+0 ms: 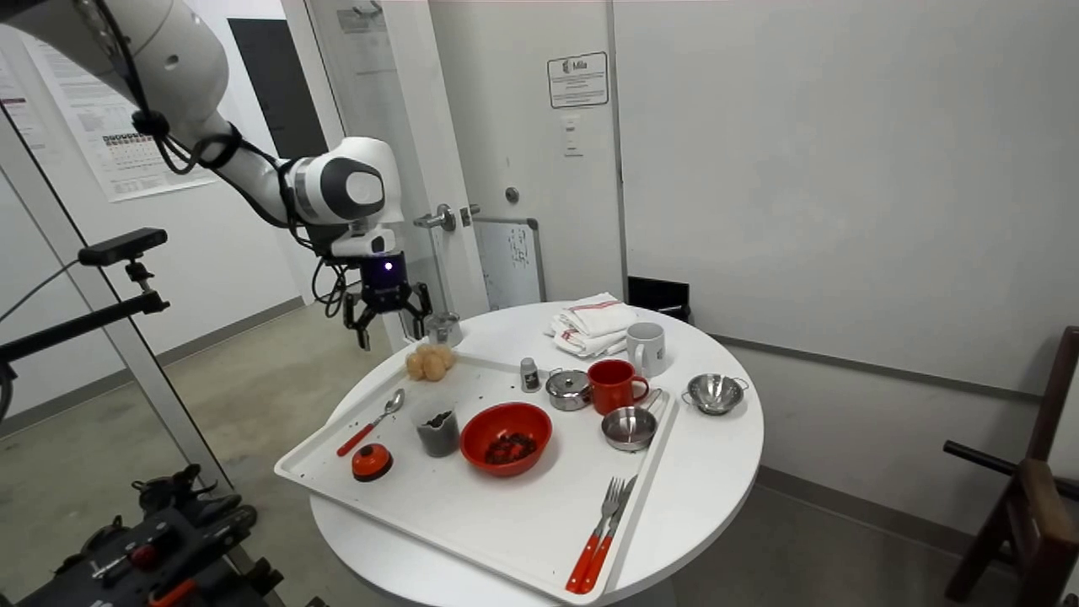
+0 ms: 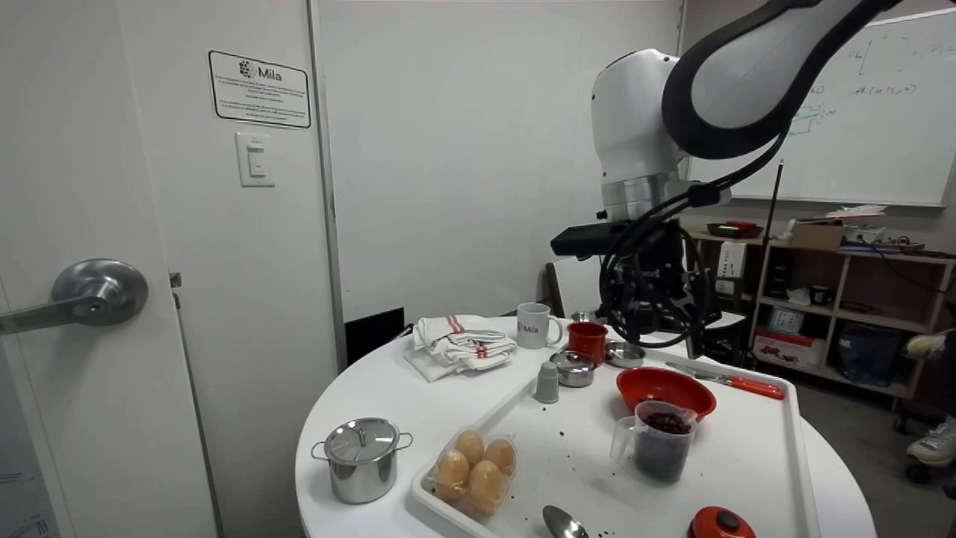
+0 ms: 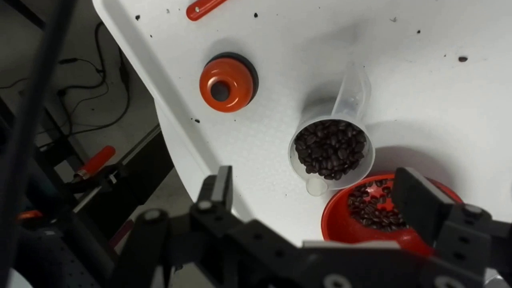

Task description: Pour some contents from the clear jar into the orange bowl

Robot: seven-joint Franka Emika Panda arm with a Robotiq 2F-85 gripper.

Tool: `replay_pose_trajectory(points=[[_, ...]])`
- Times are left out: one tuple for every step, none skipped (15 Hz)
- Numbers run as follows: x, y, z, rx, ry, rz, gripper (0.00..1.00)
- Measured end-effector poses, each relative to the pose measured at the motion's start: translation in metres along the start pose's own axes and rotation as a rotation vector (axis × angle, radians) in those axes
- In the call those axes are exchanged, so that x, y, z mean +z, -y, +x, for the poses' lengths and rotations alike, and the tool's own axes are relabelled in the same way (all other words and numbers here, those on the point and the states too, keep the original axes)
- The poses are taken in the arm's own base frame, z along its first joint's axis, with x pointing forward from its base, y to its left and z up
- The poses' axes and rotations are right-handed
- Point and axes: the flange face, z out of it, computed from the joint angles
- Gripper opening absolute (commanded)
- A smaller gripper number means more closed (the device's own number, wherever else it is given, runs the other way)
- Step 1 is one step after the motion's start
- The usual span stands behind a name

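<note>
Seeing Robotiq gripper [image 1: 391, 335] with fingers spread wide, holding nothing. Finding clear measuring jug [image 2: 663, 450] upright on tray [image 1: 455, 523], just beside red-orange bowl [image 1: 497, 421], coffee beans [image 3: 332, 150] in both. Risking nudging bowl or toppling jug if descending off-centre; scattering beans if tilting fast. Missing part of bowl behind gripper in wrist view; not discerning jug-bowl contact.

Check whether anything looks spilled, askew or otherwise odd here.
Yes: a dark bean and smaller dark bits lie loose on the white tray, outside the clear jug and orange bowl, so they look spilled. In an exterior view, one tray corner juts past the edge of the round table.
</note>
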Motion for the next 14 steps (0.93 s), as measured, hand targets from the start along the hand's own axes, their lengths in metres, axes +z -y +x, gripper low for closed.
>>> replay_pose_trajectory(points=[[0.003, -0.001, -0.002, 0.046, -0.024, -0.001, 1.00], [0.008, -0.002, -0.008, 0.093, -0.048, -0.008, 1.00], [0.015, -0.002, -0.015, 0.136, -0.073, -0.022, 1.00], [0.025, -0.003, -0.023, 0.176, -0.097, -0.040, 1.00], [0.036, -0.003, -0.031, 0.209, -0.121, -0.058, 1.00], [0.048, -0.002, -0.039, 0.238, -0.140, -0.074, 1.00], [0.059, 0.001, -0.044, 0.262, -0.154, -0.085, 1.00], [0.070, 0.004, -0.047, 0.280, -0.164, -0.096, 1.00], [0.079, 0.008, -0.048, 0.293, -0.173, -0.108, 1.00], [0.087, 0.013, -0.047, 0.302, -0.180, -0.118, 1.00], [0.093, 0.017, -0.045, 0.308, -0.184, -0.123, 1.00], [0.097, 0.021, -0.041, 0.312, -0.187, -0.127, 1.00], [0.100, 0.025, -0.037, 0.315, -0.186, -0.127, 1.00], [0.101, 0.028, -0.033, 0.316, -0.186, -0.125, 1.00]])
